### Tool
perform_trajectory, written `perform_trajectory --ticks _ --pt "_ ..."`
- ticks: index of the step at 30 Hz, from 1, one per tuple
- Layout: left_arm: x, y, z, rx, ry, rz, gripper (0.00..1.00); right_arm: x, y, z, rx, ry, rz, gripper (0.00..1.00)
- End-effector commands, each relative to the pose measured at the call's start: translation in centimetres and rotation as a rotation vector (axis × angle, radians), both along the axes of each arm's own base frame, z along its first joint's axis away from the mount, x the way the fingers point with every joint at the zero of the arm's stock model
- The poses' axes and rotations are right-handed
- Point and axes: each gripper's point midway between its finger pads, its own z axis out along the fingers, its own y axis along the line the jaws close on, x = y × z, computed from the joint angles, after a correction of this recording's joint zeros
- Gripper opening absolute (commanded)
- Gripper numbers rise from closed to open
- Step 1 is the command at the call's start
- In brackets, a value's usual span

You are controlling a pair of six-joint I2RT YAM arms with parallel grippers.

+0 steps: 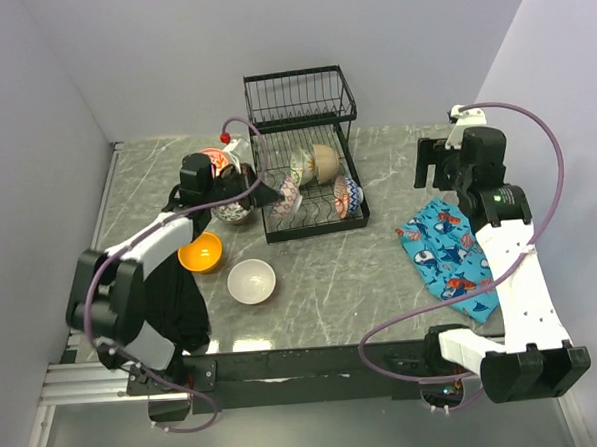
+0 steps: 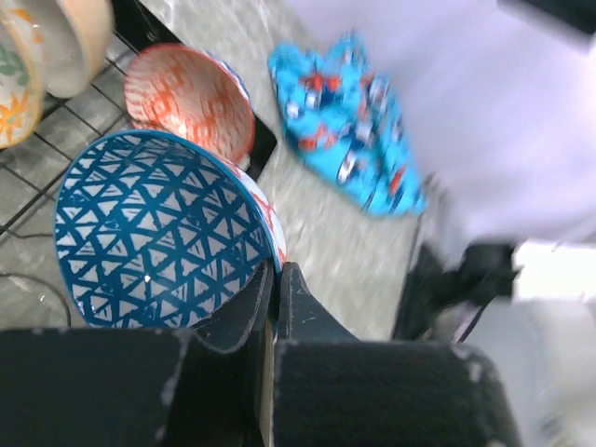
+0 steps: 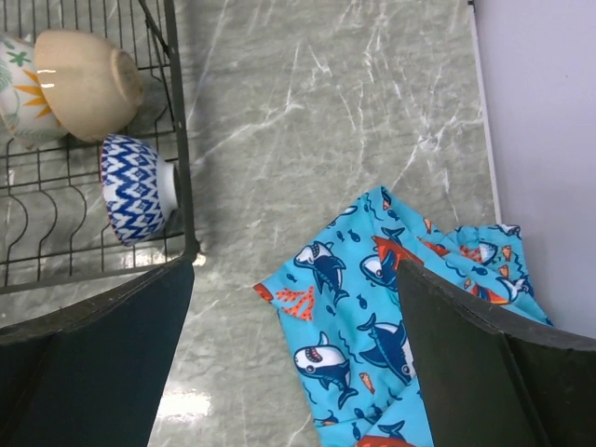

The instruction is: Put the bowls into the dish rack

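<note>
Nothing readable in any of my views: no text, labels, brands or numbers. The only markings are decoration: white triangle lattice on the blue bowl, red line pattern on the red bowl, blue zigzags on the zigzag bowl, cartoon sharks on the blue cloth

The dish rack is black wire. The triangle bowl is deep blue inside with a white triangle lattice, and the red bowl has red-orange lines on white. The zigzag bowl is blue and white. The beige bowl, orange bowl and white bowl are plain. The cloth is bright blue with a shark print, and the table is grey and marble-veined.
</note>
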Motion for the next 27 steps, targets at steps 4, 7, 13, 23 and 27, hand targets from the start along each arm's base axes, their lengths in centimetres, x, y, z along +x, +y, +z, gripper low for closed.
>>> perform_trajectory --ticks 4,7,13,23,27 --pt "6.0 0.9 5.1 -0.374 0.113 0.131 0.01 1.4 -0.5 1.9 -0.019 -0.047 -0.009 0.97" --pt "8.0 1.0 4.7 -0.434 0.149 0.177 0.01 1.9 -0.5 1.4 -0.019 -0.027 -0.009 0.97" --pt "10.5 0.9 2.0 -0.517 0.308 0.264 0.01 2.1 -0.4 0.9 -0.017 -0.015 -0.004 0.97" --pt "13.4 0.5 1.1 -0.533 0.314 0.336 0.01 1.5 -0.5 0.3 -0.011 -0.009 -0.012 0.97" --pt "14.2 -0.1 0.9 -0.53 0.298 0.35 0.01 1.6 -0.5 0.4 -0.012 -0.01 -0.013 0.97"
